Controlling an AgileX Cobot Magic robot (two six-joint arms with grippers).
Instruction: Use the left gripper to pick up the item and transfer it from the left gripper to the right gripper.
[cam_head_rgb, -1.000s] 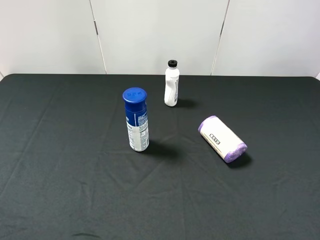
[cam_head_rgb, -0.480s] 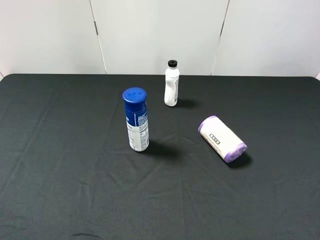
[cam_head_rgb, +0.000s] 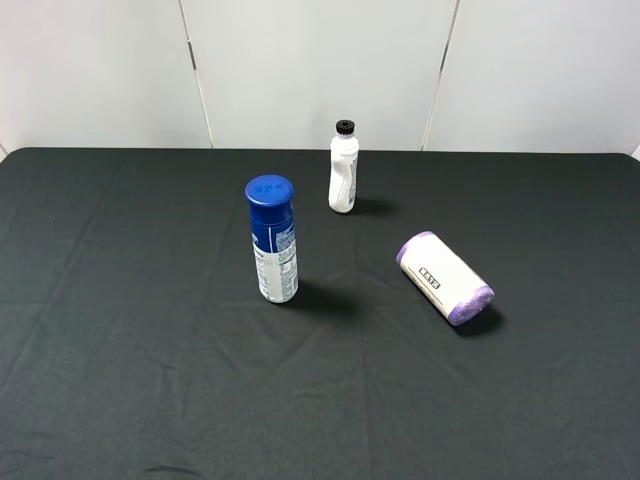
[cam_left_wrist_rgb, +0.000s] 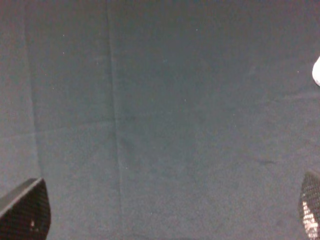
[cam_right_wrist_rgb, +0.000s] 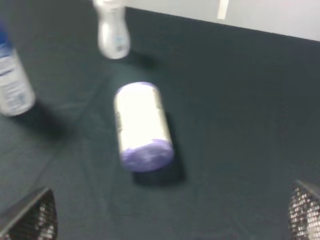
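Note:
The item (cam_head_rgb: 444, 277), a short fat beige roll with a small black label and purple ends, lies on its side right of centre on the black cloth. It also shows in the right wrist view (cam_right_wrist_rgb: 141, 125), ahead of my right gripper (cam_right_wrist_rgb: 170, 217), whose jaws stand wide apart and empty. My left gripper (cam_left_wrist_rgb: 167, 212) is open and empty over bare cloth, with only its two fingertips (cam_left_wrist_rgb: 25, 210) showing at the frame corners. Neither gripper shows in the exterior view.
A blue-capped spray can (cam_head_rgb: 272, 240) stands upright left of the item. A slim white bottle with a black cap (cam_head_rgb: 343, 168) stands behind, near the back wall. Both also show in the right wrist view: the can (cam_right_wrist_rgb: 12, 82) and the bottle (cam_right_wrist_rgb: 112, 30). The black cloth (cam_head_rgb: 120, 380) covers the table.

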